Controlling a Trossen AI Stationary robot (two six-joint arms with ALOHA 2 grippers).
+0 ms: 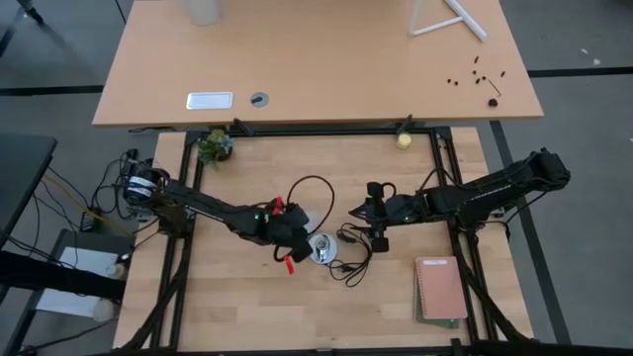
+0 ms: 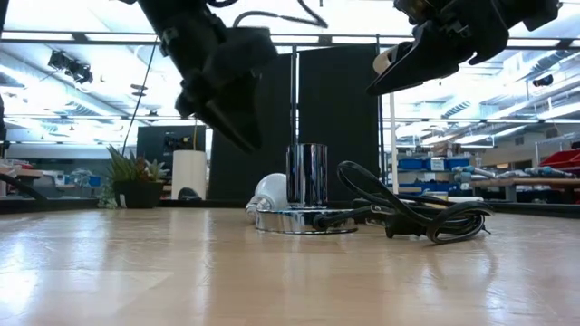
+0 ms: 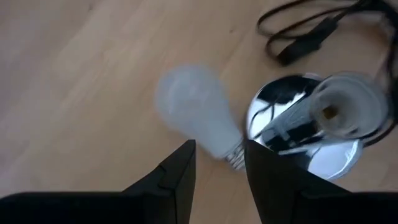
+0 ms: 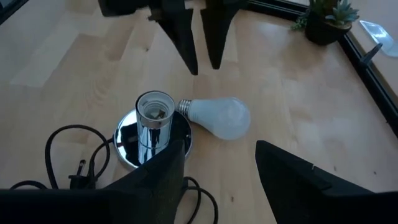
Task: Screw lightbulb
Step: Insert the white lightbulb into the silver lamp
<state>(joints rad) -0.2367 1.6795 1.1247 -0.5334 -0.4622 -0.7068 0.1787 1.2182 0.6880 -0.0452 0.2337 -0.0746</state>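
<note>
A small white, pear-shaped lightbulb [image 4: 217, 117] with a greyish screw base is lying on its side on the pale wooden table [image 1: 247, 297], its threaded end pointing at, and just beside, the round mirror-bright silvery socket disc [image 4: 127, 142]. An upright chrome socket tube [image 4: 154, 124] is rising from the middle of that disc, its open mouth facing upward and holding nothing. The left arm's dark two-fingered gripper [image 3: 219, 163] is hanging above the bulb, apart from it, with its tapered fingers [image 3: 180, 171] standing partly spread, a narrow gap between them, gripping nothing; from its wrist camera the bulb's screw base is showing in that gap. The right arm's dark two-fingered gripper [image 4: 217, 168] is hovering above the table on the other side of the socket, looking across it toward the left gripper; its jaws are standing moderately apart and holding nothing. In the low view both grippers are hanging clear of the tabletop, and the bulb [image 2: 270, 192] is peeking out from behind the chrome tube. A black power cord [image 2: 417, 213] is lying in loose coils on the table beside the disc. Farther off, a small green potted plant [image 1: 214, 146] is sitting near one back corner of the work surface, a small yellowish ball [image 1: 404, 140] is resting near the other, and a pinkish notebook [image 1: 440, 287] is lying flat near the right arm's side.
</note>
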